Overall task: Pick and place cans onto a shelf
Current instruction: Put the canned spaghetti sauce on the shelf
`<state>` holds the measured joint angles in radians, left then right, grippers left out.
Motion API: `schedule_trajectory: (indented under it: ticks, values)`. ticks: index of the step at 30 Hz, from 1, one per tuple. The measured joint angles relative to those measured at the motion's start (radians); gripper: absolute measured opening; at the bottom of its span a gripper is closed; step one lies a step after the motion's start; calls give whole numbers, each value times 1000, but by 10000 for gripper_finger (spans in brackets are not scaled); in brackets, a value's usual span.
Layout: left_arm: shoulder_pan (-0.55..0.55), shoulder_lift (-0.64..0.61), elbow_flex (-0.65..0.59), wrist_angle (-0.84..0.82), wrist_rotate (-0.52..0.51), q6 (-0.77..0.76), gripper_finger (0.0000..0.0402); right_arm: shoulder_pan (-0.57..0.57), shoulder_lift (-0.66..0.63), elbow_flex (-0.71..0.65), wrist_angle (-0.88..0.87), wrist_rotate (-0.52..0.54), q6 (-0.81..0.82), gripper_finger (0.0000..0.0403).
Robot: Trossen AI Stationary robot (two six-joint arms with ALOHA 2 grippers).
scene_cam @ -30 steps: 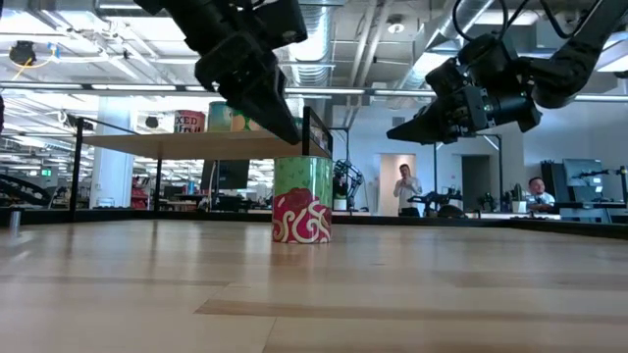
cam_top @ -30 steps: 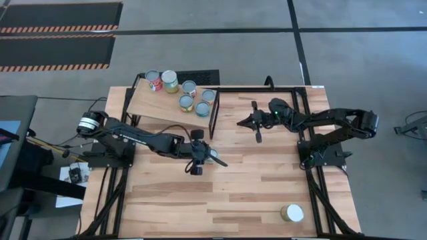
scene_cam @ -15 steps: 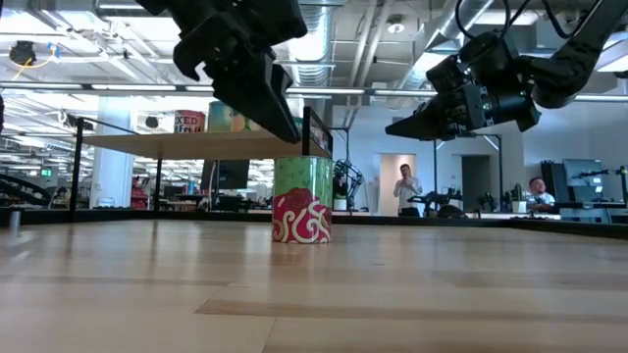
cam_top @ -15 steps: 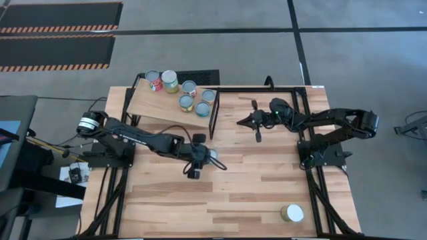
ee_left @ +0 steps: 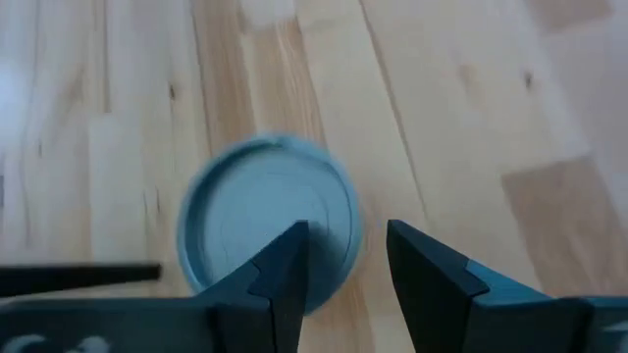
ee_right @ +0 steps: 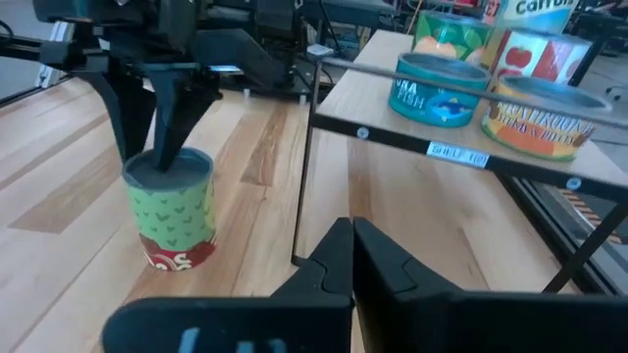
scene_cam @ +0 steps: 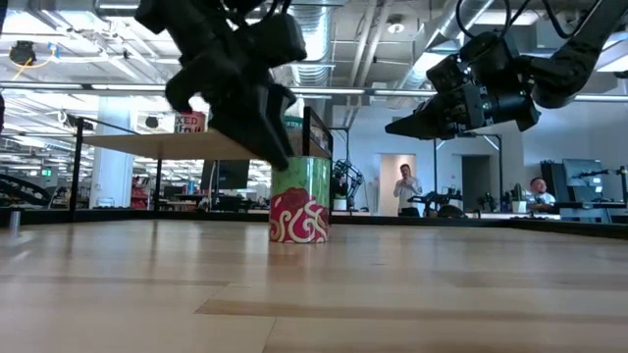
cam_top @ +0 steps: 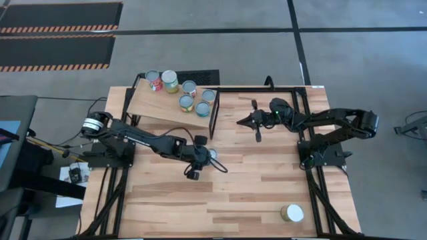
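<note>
Green can [scene_cam: 299, 201]: standing on the counter [cam_top: 267, 180], unheld.
Left pincer [ee_left: 339, 257]: I'm hovering it above, partly open, empty.
Next: I'm judging lower, straddle, close.

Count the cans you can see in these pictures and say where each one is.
8: six cans on the shelf, one under the left gripper, one near the table's front right corner. Others may be hidden.

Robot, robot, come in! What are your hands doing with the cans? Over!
Left gripper open above the green can on the table, not gripping. Right gripper shut, waiting mid-air near the shelf. Six cans shelved; cream-topped can still out. Nothing blocking.
</note>
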<state>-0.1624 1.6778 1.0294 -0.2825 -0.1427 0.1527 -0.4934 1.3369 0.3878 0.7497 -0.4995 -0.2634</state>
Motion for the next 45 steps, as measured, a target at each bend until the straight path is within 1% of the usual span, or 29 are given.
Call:
schedule_trajectory:
  ticks: [3, 6, 9, 14, 20, 25, 31, 34, 37, 41, 45]
  values:
    - [9, 20, 10, 19, 6, 15, 129, -3, 0, 0, -2, 0, 0, 15]
    - [11, 17, 10, 14, 2, 15, 114, -8, 0, 0, 0, 3, 1, 14]
    - [12, 10, 10, 6, -25, 5, 81, -8, 0, 0, -1, 3, 1, 14]
    - [14, -4, 16, -1, -20, -6, 13, -8, 0, 0, -4, 3, 1, 16]
    - [14, -10, 56, -62, -20, -34, 6, -8, 0, 0, -8, 3, 0, 13]
    - [14, -11, 68, -160, -3, -110, 3, -8, 0, 0, -10, 3, 1, 17]
    - [-7, -46, 69, -352, -1, -294, 1, -8, 0, 0, -12, 3, -1, 13]
    - [-29, -83, 68, -449, -8, -423, 1, -9, 0, 0, -15, 3, -2, 14]
    - [-60, -129, 66, -574, -46, -577, 1, -9, 0, 0, -16, 3, -4, 17]
    - [-101, -197, 11, -670, -90, -804, 1, -9, 0, 0, -16, 3, -6, 14]
    - [-128, -296, -84, -685, -137, -1002, 1, -9, 0, 0, -16, 3, -7, 13]
